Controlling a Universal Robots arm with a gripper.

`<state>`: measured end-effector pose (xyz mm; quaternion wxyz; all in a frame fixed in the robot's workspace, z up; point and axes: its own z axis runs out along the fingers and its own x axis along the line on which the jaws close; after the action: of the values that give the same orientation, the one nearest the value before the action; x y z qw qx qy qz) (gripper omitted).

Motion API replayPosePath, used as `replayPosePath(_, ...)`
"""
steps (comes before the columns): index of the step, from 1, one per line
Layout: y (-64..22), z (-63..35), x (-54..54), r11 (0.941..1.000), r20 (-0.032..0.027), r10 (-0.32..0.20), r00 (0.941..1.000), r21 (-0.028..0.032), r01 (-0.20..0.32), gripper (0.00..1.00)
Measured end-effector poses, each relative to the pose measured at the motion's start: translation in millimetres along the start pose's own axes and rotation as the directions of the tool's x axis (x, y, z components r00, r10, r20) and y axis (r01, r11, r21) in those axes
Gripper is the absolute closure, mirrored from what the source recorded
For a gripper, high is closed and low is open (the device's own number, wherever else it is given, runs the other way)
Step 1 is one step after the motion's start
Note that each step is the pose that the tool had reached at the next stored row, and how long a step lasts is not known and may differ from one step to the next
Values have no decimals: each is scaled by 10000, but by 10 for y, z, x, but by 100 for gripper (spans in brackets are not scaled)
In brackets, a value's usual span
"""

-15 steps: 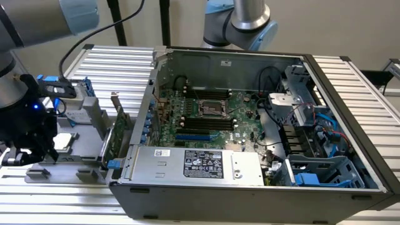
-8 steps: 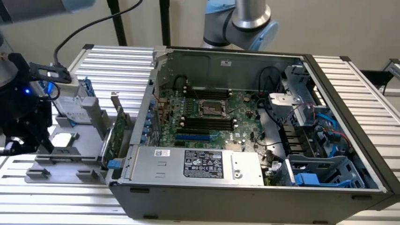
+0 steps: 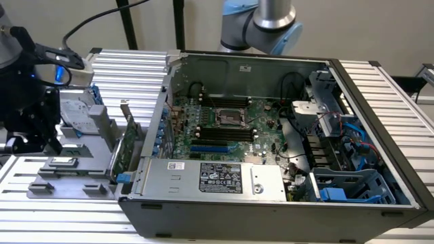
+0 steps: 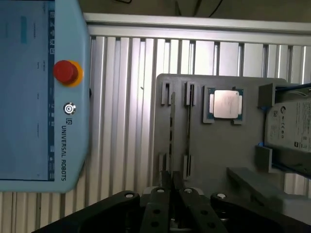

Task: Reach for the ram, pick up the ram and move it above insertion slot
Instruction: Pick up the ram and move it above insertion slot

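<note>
The counter (image 3: 129, 66) I work over is built of ribbed silver-grey aluminium slats that run out on both sides and along the near edge, and soft, even light lies on them in pale bands. Beyond its far edge stands a plain, pale beige wall (image 3: 366, 30), evenly lit, and toward the exterior view's left two black upright posts (image 3: 126, 20) rise in front of it. From my wrist I see the same slats end at a raised metal rail, with a dark strip beyond it.
</note>
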<state>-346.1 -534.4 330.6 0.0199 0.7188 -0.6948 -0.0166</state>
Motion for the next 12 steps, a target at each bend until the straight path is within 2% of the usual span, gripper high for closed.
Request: replayPosePath(12,-501,-573,20,10000,26,-5,10000,-19,5,86)
